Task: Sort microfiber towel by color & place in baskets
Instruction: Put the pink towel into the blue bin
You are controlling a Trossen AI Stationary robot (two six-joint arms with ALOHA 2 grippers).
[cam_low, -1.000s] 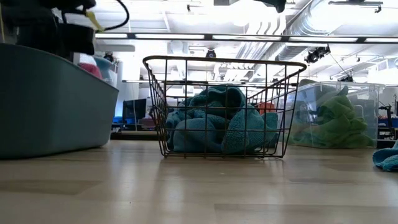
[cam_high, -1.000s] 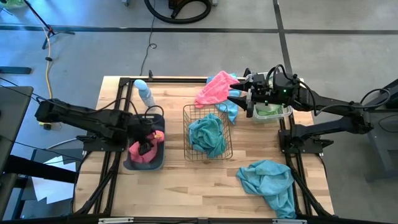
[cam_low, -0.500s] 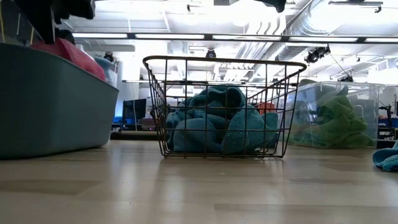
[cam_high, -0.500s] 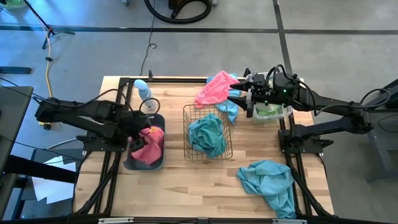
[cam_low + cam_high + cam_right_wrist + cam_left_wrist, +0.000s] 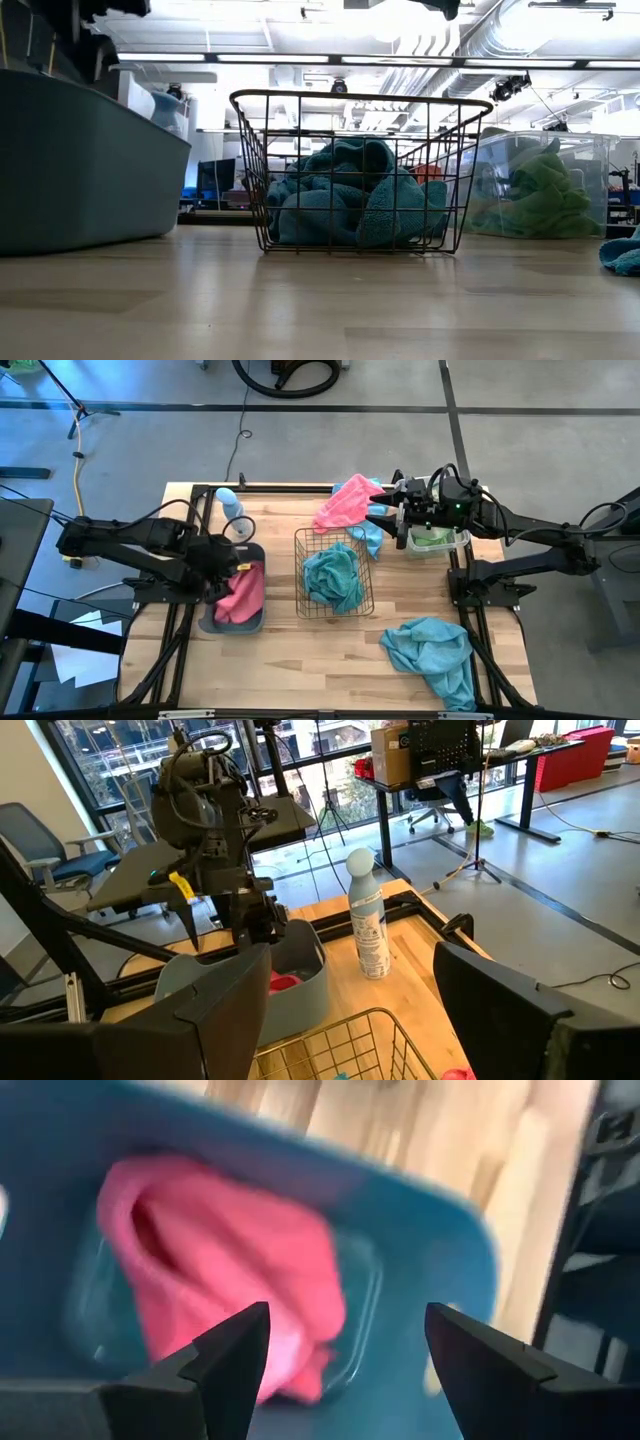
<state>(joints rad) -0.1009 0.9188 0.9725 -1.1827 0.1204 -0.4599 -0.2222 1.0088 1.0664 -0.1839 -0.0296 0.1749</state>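
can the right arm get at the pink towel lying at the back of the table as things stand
Probably yes. The right gripper hangs open much higher than the pink towel, which lies loose on the table with nothing on top. A light blue towel lies against it, so it might get caught too.

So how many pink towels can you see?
2. One pink towel lies in the dark grey-blue tub, below the open left gripper. The other pink towel lies on the table's far side beside the wire basket. More could be hidden underneath.
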